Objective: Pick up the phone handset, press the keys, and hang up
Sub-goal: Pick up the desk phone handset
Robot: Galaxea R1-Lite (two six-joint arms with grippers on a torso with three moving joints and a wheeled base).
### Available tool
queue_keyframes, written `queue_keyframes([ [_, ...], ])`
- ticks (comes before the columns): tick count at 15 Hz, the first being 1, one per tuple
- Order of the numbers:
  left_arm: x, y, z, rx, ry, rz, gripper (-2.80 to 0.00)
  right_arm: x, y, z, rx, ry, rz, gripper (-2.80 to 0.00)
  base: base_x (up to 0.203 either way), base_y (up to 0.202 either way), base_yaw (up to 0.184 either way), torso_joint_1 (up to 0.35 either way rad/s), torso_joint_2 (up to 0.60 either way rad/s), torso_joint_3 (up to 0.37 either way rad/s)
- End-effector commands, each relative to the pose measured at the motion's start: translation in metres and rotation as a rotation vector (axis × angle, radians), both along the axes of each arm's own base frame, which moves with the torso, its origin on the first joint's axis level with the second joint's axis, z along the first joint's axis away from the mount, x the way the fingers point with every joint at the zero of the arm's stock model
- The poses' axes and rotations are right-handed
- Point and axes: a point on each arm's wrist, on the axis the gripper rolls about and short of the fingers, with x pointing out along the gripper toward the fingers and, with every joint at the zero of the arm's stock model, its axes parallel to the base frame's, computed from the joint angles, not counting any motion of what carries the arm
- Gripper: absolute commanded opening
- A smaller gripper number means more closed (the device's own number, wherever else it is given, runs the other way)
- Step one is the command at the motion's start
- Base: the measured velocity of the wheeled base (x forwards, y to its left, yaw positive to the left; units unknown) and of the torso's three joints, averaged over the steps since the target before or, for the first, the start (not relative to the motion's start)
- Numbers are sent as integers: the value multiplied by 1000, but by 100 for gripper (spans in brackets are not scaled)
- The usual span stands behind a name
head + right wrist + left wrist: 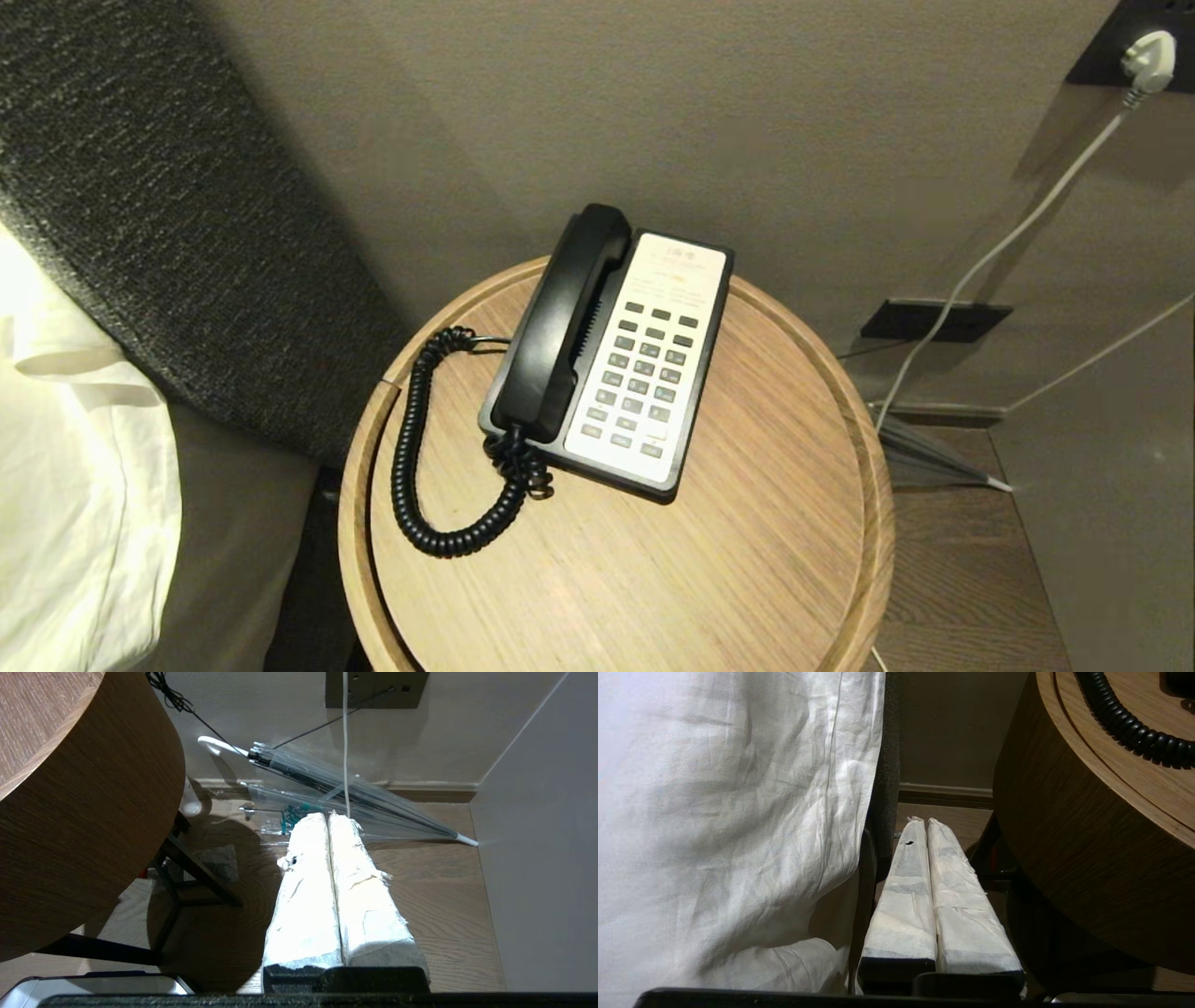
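With the phone handset seated in its cradle on the left of the phone base, and the left gripper and right gripper clenched empty below it, a mid-handset grasp is being advised.

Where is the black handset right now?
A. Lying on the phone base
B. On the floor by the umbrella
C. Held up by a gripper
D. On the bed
A: the handset lies in its cradle on the phone base, on the round table, and no gripper is near it in the head view.
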Motion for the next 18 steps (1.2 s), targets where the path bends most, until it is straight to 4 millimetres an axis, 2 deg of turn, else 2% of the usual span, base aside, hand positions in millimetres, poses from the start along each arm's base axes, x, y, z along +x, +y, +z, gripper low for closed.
queue_keyframes([
  [1, 3, 0, -11, 6, 43, -1, -280, 2, 0, -6, 0, 20, 0, -280, 0, 0, 0, 0, 0, 0],
  [4, 3, 0, -11, 34, 43, 2, -280, 2, 0, -6, 0, 20, 0, -280, 0, 0, 0, 0, 0, 0],
  [6, 0, 0, -1, 48, 14, 1, -280, 2, 0, -6, 0, 20, 0, -280, 0, 0, 0, 0, 0, 0],
  [7, -3, 0, 14, 57, 1, -6, -280, 2, 0, -6, 0, 20, -1, -280, 0, 0, 0, 0, 0, 0],
  [8, -9, -1, 39, 66, -6, -21, -280, 2, 0, -6, 0, 20, 0, -280, 0, 0, 0, 0, 0, 0],
  [10, -16, -2, 104, 79, 3, -79, -280, 2, 0, -6, 0, 20, 0, -280, 0, 0, 0, 0, 0, 0],
  [11, -6, -3, 138, 83, 49, -131, -280, 2, 0, -6, 0, 20, 0, -280, 0, 0, 0, 0, 0, 0],
  [13, 28, -6, 207, 85, 98, -234, -280, 2, 0, -6, 0, 20, 0, -280, 0, 0, 0, 0, 0, 0],
  [15, 74, -8, 265, 82, 151, -320, -280, 2, 0, -6, 0, 20, -1, -280, 0, 0, 0, 0, 0, 0],
  [17, 123, -15, 300, 72, 237, -418, -280, 2, 0, -6, 0, 20, -1, -280, 0, 0, 0, 0, 0, 0],
  [18, 149, -23, 307, 63, 296, -475, -280, 2, 0, -6, 0, 20, -1, -280, 0, 0, 0, 0, 0, 0],
])
